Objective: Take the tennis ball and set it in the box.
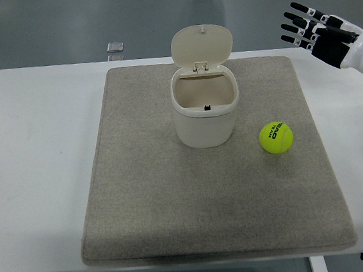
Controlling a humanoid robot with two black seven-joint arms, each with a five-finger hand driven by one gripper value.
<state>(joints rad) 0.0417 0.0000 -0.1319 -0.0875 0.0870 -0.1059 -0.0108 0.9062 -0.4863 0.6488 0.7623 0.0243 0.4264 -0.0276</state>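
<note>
A: Where is the tennis ball [276,138] right now?

B: It lies on the grey mat [142,197], right of the frame's centre, just beside the box [206,114] on its right and slightly lower in the picture. The two are apart, not touching. Dark print shows on the ball's top.

A: And the box?

B: A cream, rounded box standing upright on the upper middle of the mat. Its hinged lid [202,46] is flipped up and back, so the mouth faces the camera. A small dark spot shows at the inner front rim; I cannot tell what it is.

A: What is the robot doing?

B: Only the right hand [316,30] shows, at the upper right of the frame, raised beyond the mat's right corner. Its fingers [293,27] are spread and relaxed, pointing left, grasping nothing. It is well apart from the ball.

A: Anything else?

B: The mat covers most of the white table [35,156]. A small silvery object [115,47] sits on the floor beyond the table's far edge, upper left of the box.
</note>
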